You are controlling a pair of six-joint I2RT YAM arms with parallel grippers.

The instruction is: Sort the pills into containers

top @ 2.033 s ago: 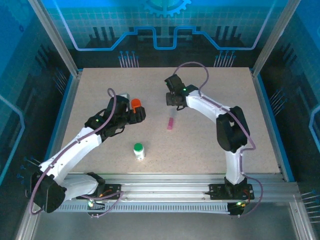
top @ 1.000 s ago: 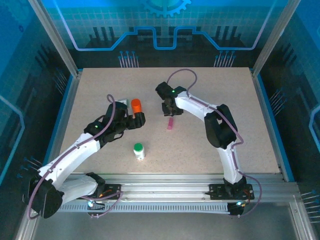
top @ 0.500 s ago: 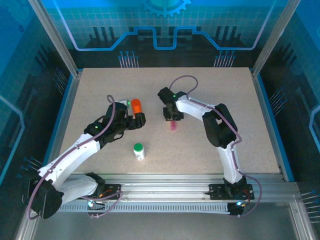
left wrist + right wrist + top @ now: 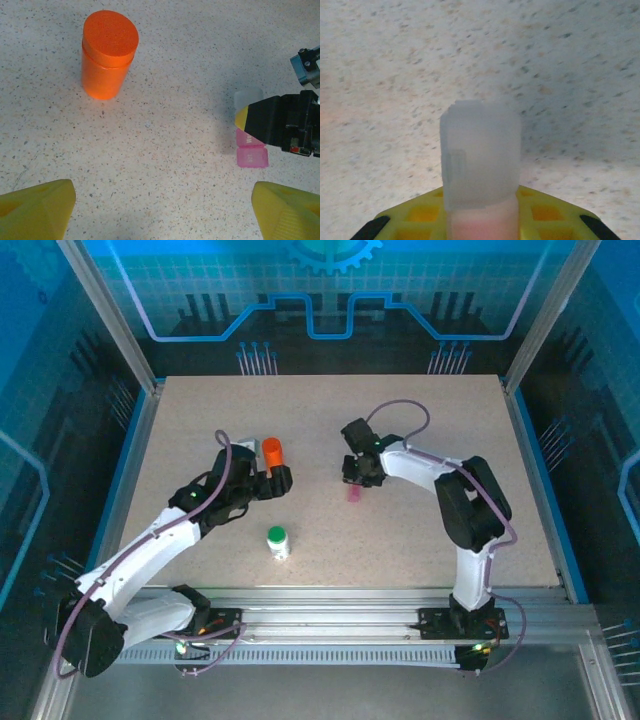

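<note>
Speckled table (image 4: 430,530): capped orange bottle (image 4: 272,451) before the wide-spread left gripper (image 4: 162,200), green-capped white bottle (image 4: 278,541) toward the near edge, pink pill organizer pinched in the right gripper (image 4: 358,478).

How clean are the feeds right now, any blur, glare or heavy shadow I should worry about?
Right wrist view: the pill organizer is too close, soft and blurred, with the table speckle smeared. Left wrist view: sharp, the orange bottle crisp, only faint shadows. Top view: the table evenly lit, no glare, blue light around it.
</note>
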